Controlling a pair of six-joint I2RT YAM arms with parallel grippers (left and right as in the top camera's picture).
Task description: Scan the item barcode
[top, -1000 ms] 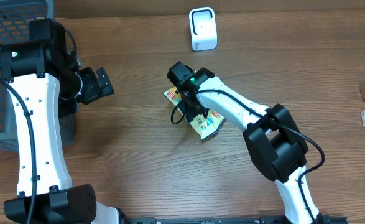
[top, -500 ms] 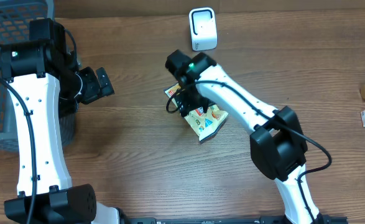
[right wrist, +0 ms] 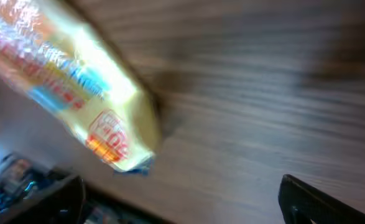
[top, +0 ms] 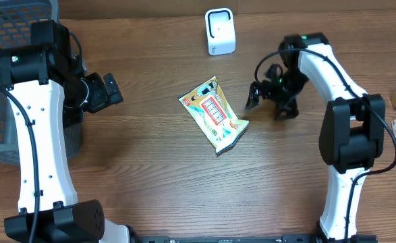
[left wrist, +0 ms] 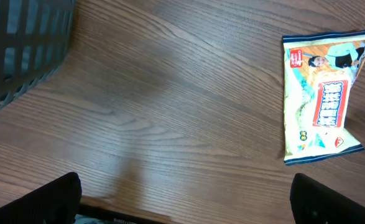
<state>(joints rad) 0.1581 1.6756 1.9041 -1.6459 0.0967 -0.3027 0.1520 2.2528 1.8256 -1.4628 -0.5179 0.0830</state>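
Yellow packet lies loose beside my wide-open right tool; next I must grip it for the scanner.

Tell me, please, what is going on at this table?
Nothing is held at this moment. The snack packet lies flat on the wooden table. The right claw is open just to its right, not touching it. The left claw is open too, far left near the basket. The white scanner stands at the far edge.

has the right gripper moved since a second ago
Yes: the right gripper has swung right, off the yellow snack packet, now right of the white barcode scanner.
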